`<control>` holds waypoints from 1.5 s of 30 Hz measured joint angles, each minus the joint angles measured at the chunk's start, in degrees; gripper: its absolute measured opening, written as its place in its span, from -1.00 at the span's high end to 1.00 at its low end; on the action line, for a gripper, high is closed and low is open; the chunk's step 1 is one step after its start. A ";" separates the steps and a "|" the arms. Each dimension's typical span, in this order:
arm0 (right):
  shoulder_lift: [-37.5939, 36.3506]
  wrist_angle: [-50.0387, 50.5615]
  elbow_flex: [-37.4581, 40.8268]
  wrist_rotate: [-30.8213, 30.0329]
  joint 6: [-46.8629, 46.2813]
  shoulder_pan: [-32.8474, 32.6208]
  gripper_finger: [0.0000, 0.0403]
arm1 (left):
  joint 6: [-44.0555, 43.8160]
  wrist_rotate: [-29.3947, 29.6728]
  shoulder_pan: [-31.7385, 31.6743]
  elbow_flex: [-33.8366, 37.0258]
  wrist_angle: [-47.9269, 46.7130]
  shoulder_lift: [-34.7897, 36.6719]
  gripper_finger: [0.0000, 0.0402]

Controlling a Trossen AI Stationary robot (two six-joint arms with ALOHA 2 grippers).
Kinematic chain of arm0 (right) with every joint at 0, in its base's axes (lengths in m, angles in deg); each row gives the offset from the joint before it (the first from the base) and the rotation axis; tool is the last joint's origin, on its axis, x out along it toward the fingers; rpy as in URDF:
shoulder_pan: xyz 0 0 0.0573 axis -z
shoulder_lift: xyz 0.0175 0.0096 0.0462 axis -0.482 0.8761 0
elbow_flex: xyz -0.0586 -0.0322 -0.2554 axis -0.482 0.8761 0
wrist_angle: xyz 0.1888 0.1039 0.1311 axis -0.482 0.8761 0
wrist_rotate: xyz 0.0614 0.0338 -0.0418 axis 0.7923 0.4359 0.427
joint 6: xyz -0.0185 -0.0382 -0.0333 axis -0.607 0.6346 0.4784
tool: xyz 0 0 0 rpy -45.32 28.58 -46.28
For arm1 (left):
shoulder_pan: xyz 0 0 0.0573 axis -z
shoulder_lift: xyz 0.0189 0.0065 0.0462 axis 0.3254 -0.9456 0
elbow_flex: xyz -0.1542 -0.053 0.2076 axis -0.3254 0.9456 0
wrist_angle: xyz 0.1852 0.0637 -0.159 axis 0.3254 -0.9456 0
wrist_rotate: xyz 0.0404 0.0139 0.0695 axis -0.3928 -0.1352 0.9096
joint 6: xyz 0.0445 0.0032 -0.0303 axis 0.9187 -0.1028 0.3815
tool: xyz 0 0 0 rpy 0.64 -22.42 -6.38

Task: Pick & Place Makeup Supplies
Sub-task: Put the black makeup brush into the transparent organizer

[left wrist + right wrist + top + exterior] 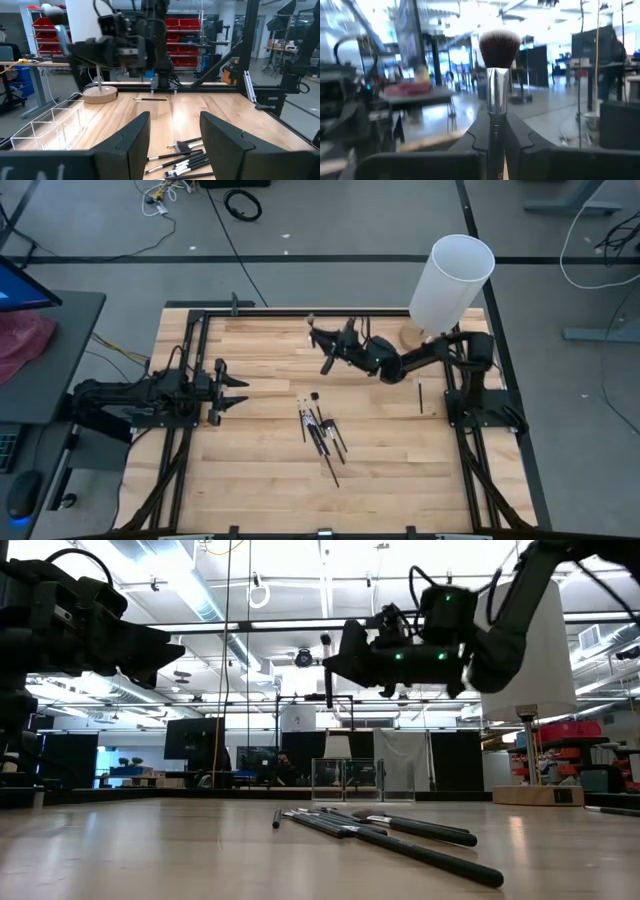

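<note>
Several thin dark makeup brushes (322, 435) lie in a loose pile at the table's middle, also seen low (390, 830) and past my left fingers (182, 157). One dark stick (421, 394) lies alone near the right arm's base. My right gripper (330, 355) hovers high over the far middle of the table (335, 658), shut on a brush with a silvery ferrule and a fluffy dark head (499, 47). My left gripper (238, 392) waits open at the table's left, pointing toward the pile (172, 135). My right gripper pinches the brush's black handle just below the silvery ferrule (496, 131) between its two fingers. The fingers are level, pointing toward the table's left, and lie across the brush. The brush stands upright, bristles up, lifted clear of the table.
A tall white cylinder (452, 280) stands on a round wooden base (100, 93) at the far right corner. A small clear holder (45, 125) sits on the far side of the table (345, 778). Bare wood lies between the pile and my left gripper.
</note>
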 joint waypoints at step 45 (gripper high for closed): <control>7.99 -3.95 -6.14 18.67 2.40 -9.29 0.91 | 5.17 1.80 -4.94 -12.78 50.25 -59.39 -0.38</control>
